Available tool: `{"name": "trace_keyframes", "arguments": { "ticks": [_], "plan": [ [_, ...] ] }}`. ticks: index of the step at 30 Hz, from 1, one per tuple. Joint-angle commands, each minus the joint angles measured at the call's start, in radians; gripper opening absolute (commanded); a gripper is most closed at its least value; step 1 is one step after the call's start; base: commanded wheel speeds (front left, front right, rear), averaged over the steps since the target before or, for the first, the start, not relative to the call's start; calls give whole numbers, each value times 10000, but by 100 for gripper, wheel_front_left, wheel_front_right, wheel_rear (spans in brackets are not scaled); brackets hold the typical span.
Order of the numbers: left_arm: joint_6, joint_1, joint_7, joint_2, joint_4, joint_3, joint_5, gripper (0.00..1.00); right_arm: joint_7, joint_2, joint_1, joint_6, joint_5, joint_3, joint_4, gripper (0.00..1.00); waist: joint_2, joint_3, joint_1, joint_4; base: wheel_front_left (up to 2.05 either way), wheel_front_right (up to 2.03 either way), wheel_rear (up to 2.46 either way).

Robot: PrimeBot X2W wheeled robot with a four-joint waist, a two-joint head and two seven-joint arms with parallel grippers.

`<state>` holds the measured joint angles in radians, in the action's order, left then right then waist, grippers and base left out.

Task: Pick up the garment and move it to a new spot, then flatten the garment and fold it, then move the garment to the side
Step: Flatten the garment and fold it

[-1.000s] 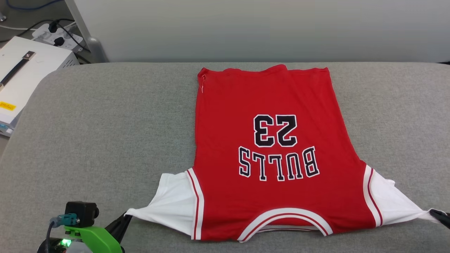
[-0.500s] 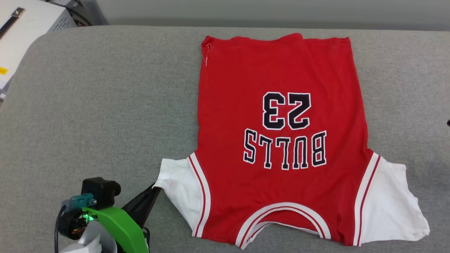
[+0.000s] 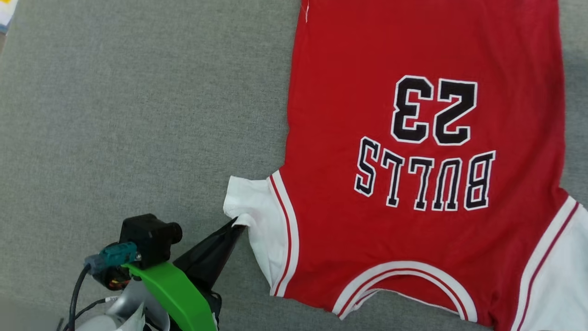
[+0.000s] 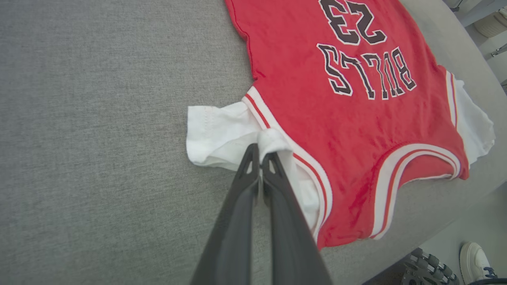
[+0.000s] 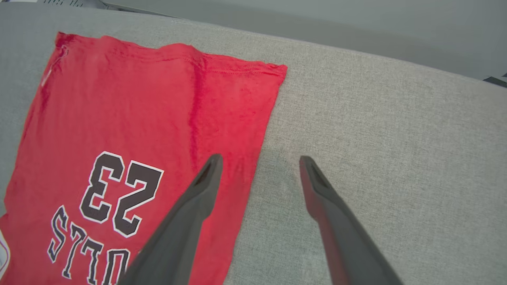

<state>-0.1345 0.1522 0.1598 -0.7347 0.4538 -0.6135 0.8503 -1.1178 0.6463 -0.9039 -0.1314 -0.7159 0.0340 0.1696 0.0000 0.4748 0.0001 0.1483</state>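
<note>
Status: garment (image 3: 413,184) lies spread, lettering up, on grey cushion (image 3: 115,115). My left gripper (image 4: 259,152) pinches white sleeve (image 4: 214,130) (jaws clamped); my right gripper (image 5: 260,159) gapes wide, empty. Flattening looks nearly done; fold, side move left.

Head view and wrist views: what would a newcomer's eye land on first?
The red garment spread flat on the grey surface, its dark BULLS 23 lettering upside down. Then the left gripper, shut on the crumpled white sleeve, and the right gripper open above the garment's side edge.
</note>
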Motion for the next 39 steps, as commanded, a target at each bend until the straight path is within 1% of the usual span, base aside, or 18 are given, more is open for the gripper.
{"name": "trace_keyframes", "arguments": {
  "ticks": [1,5,12,17,21,24,25,26,32,39],
  "plan": [
    [-42,181,38,32,158,-65,-99,0,-243,-141,-490,7,311,-48,236,100,0,1262,-1,1025,0,0,0],
    [-18,334,232,86,518,-333,-356,0,-957,-319,-1689,7,1228,-206,1004,100,0,1806,-1,1475,0,0,0],
    [88,583,214,450,705,-635,-554,0,-1169,-343,-2812,7,2240,-393,1923,100,0,2380,-1,2054,0,0,0],
    [134,663,90,655,611,-715,-589,0,-1137,-305,-2985,7,2586,-292,2311,100,0,2603,-1,2258,0,0,0],
    [197,705,-11,773,512,-747,-561,0,-1073,-224,-2795,7,2613,-214,2554,100,0,2658,-1,2332,0,0,0],
    [228,726,-96,853,446,-734,-507,0,-1181,-110,-2447,7,2549,27,2644,100,0,2698,-1,2359,0,0,0],
    [229,734,-132,860,405,-710,-503,0,-1272,-56,-2276,7,2487,157,2644,33,0,2703,-1,2357,0,0,0],
    [233,743,-152,855,372,-697,-510,0,-1301,-2,-2158,7,2431,238,2620,0,0,2706,-1,2354,0,0,0],
    [246,796,-209,841,233,-626,-474,0,-1134,278,-1812,7,2195,373,2567,0,0,2582,-1,2291,0,0,0],
    [252,811,-201,881,110,-656,-418,0,-835,445,-1643,7,2038,563,2737,0,0,2121,-1,2057,0,0,0]
  ]
}}
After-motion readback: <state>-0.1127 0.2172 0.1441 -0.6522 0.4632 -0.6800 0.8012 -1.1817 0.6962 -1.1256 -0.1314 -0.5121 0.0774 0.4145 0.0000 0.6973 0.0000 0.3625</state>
